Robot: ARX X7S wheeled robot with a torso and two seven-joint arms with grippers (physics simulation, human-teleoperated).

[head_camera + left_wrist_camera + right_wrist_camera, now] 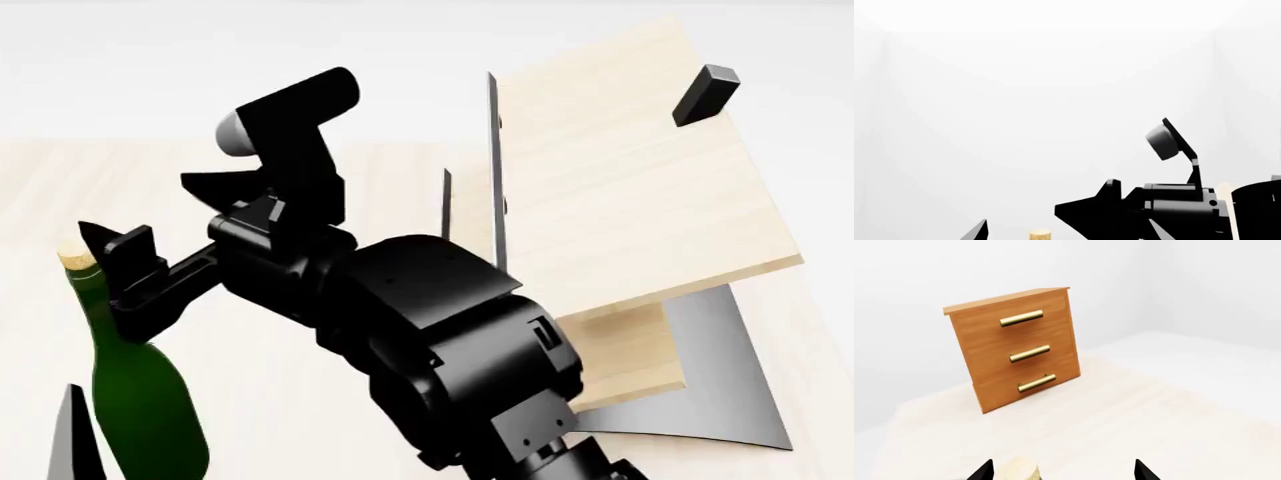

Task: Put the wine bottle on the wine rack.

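Note:
The dark green wine bottle with its tan cork stands slightly tilted at the head view's lower left. My left gripper points up along it. One of its fingers lies against the bottle's body, and the cork shows between its fingertips. My right arm crosses in front, with the right gripper open beside the bottle's neck. In the right wrist view the right gripper is wide apart, with a pale cork-like top between its tips. The wine rack, pale boards on a grey base, stands to the right.
A brown drawer cabinet with brass handles stands on the pale wood table beyond the right gripper. The right arm's black bulk lies between the bottle and the rack, and it also shows in the left wrist view.

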